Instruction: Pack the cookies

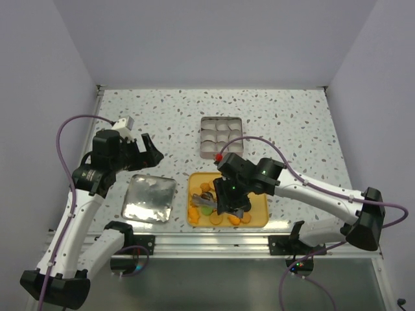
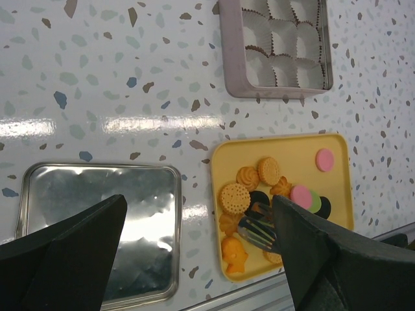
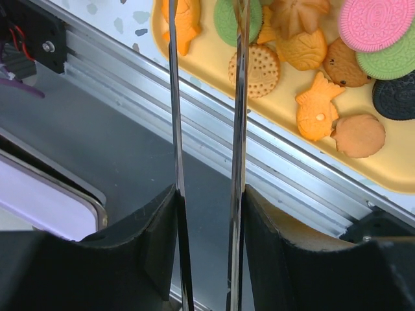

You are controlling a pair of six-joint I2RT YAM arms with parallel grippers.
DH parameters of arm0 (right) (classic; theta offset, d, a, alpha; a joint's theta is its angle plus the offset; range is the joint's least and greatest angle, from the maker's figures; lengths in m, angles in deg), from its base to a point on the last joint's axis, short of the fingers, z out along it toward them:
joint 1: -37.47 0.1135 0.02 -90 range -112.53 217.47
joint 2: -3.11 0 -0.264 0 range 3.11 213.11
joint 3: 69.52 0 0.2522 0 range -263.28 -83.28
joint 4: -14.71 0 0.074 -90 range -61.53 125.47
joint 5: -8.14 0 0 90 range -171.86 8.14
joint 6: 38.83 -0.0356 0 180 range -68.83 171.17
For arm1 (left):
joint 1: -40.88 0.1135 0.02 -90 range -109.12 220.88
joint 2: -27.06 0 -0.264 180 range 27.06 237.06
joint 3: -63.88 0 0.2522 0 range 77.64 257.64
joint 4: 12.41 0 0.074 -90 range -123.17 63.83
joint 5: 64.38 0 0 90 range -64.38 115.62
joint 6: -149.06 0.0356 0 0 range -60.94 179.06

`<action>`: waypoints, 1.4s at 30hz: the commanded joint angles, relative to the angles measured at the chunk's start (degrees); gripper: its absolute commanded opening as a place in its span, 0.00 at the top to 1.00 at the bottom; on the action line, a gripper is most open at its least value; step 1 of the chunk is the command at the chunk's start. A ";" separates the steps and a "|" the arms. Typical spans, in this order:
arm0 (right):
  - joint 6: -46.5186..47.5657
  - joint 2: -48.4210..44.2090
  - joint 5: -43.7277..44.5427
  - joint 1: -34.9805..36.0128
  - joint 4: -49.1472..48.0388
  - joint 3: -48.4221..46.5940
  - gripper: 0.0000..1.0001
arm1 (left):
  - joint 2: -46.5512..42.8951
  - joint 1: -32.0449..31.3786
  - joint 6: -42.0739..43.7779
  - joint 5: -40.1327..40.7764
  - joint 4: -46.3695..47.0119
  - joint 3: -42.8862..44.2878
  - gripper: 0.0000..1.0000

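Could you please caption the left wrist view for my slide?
Open left hand overlooking metal lid, pink tin of empty paper cups, and yellow tray with tongs over the cookies.

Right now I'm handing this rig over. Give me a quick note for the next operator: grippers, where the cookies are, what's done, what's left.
Left gripper: open and empty, above the table near the silver lid.
Right gripper: shut on metal tongs, tips over the yellow tray. Cannot tell whether they pinch a cookie.
Cookies: all the visible ones lie in the yellow tray at the near edge.
Tin: beyond the tray, uncovered, its paper cups look empty.
Done: nothing packed yet.
Left: move each cookie into the cups, then probably fit the lid.
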 commanded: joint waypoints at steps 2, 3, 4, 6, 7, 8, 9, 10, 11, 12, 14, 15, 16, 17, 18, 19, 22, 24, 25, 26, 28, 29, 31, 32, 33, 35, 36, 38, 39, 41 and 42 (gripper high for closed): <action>-0.53 1.48 3.59 0.16 0.54 -2.42 0.55 | -0.02 -0.25 1.19 -0.86 2.18 0.48 0.00; -0.44 1.74 3.68 0.24 0.45 -2.59 0.55 | 0.07 -0.25 1.27 -0.86 2.18 0.48 0.00; -0.53 2.70 3.85 0.24 0.02 -2.94 0.55 | 0.07 -0.25 1.19 -0.86 2.27 0.56 0.00; -0.44 4.02 3.85 0.16 -0.42 -3.38 0.55 | 0.07 -0.25 1.36 -0.77 2.18 0.65 0.00; -0.61 4.38 3.77 0.24 -0.69 -3.47 0.55 | 0.07 -0.25 1.36 -0.68 2.09 0.74 0.00; -0.62 4.82 3.76 0.24 -0.78 -3.56 0.55 | 0.07 -0.25 1.45 -0.60 2.09 0.74 0.00; -0.62 5.08 3.68 0.24 -0.95 -3.65 0.55 | 0.07 -0.25 1.54 -0.60 2.01 0.83 0.00; -0.62 5.78 3.59 0.24 -0.95 -3.91 0.55 | 0.07 -0.25 1.54 -0.42 1.92 0.83 0.00; -0.62 6.14 3.59 0.16 -0.95 -4.00 0.55 | 0.07 -0.25 1.62 -0.33 1.92 0.83 0.00; -0.62 6.40 3.59 0.24 -0.95 -4.18 0.55 | 0.07 -0.25 1.71 -0.24 1.83 0.91 0.00; -0.70 7.02 3.50 0.24 -0.60 -4.53 0.55 | -0.02 -0.25 1.80 -0.07 1.74 0.92 0.00; -0.70 7.11 3.59 0.24 -0.51 -4.70 0.55 | -0.02 -0.25 1.71 -0.07 1.74 0.92 0.00; -0.79 7.37 3.68 0.16 -0.78 -4.97 0.55 | -0.02 -0.25 1.80 0.02 1.74 1.00 0.00; -1.14 7.63 3.94 0.24 -0.86 -5.06 0.55 | 0.07 -0.25 1.80 0.11 1.83 1.00 0.00; -1.32 7.72 4.20 0.24 -0.95 -5.14 0.55 | 0.07 -0.25 1.89 0.19 1.83 1.00 0.00; -1.32 7.90 4.20 0.24 -1.56 -5.23 0.55 | 0.07 -0.25 1.80 0.20 1.92 1.00 0.00; -2.11 8.77 3.33 0.16 -2.71 -5.15 0.55 | 0.33 -0.33 1.80 0.11 1.92 1.09 0.00; -2.28 8.87 2.71 0.24 -3.06 -5.06 0.58 | 0.42 -0.25 1.80 0.11 1.92 1.27 0.00; -2.29 8.60 2.45 0.16 -3.58 -4.97 0.60 | 0.42 -0.25 1.80 0.11 1.92 1.27 0.00; -2.20 8.51 2.10 0.24 -3.85 -4.71 0.67 | 0.51 -0.33 1.80 0.11 1.92 1.35 0.00; -2.11 8.16 1.74 0.24 -4.20 -4.62 0.74 | 0.59 -0.25 1.71 0.11 2.00 1.27 0.00; -2.11 7.99 1.74 0.16 -4.12 -4.62 0.76 | 0.59 -0.25 1.71 0.02 2.01 1.27 0.00; -2.11 7.90 1.66 0.16 -4.21 -4.71 0.83 | 0.59 -0.25 1.71 -0.15 2.09 1.27 0.00; -2.11 7.72 1.66 0.24 -4.21 -4.62 0.85 | 0.68 -0.25 1.54 -0.16 2.01 1.35 0.00; -2.11 7.55 1.66 0.24 -4.12 -4.70 0.87 | 0.68 -0.25 1.54 -0.16 1.92 1.35 0.00; -2.28 6.93 2.00 0.24 -3.86 -4.79 0.90 | 0.68 -0.25 1.62 -0.16 1.92 1.44 0.00; -2.29 6.67 2.27 0.24 -3.24 -4.97 0.90 | 0.51 -0.25 1.54 -0.16 1.92 1.53 0.00; -2.20 5.62 3.67 0.24 -2.37 -6.02 0.91 | 0.51 -0.25 1.63 -0.16 1.83 1.53 0.00; -2.11 5.35 4.37 0.24 -1.05 -6.63 0.92 | 0.68 -0.33 1.71 -0.16 1.83 1.44 0.00; -1.41 4.39 7.61 0.16 0.62 -8.30 0.93 | 0.51 -0.25 1.71 -0.16 1.74 1.70 0.00; -1.06 4.21 8.76 0.16 2.28 -10.40 0.93 | 0.42 -0.33 1.80 -0.07 1.74 1.71 0.00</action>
